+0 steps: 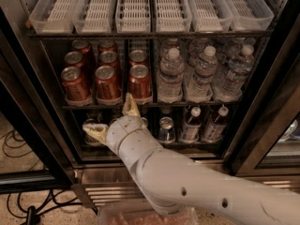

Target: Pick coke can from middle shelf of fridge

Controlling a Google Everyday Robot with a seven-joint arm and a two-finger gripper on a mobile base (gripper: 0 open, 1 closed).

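Several red coke cans stand in rows on the dark middle shelf (154,105) of the fridge (33,93); the front three are at the left (75,84), the middle (107,82) and the right (139,82). My gripper (112,120) is open, just below and in front of that shelf's front edge. One tan fingertip (130,105) points up under the right front can, the other fingertip (93,132) points left over the lower shelf. The gripper holds nothing. My white arm (187,182) reaches in from the lower right.
Clear water bottles (202,74) fill the right half of the middle shelf. The top shelf carries white slotted lanes (136,8). The lower shelf holds a silver can (166,128) and small bottles (216,122). A ribbed steel base panel (108,193) and cables (18,146) lie below.
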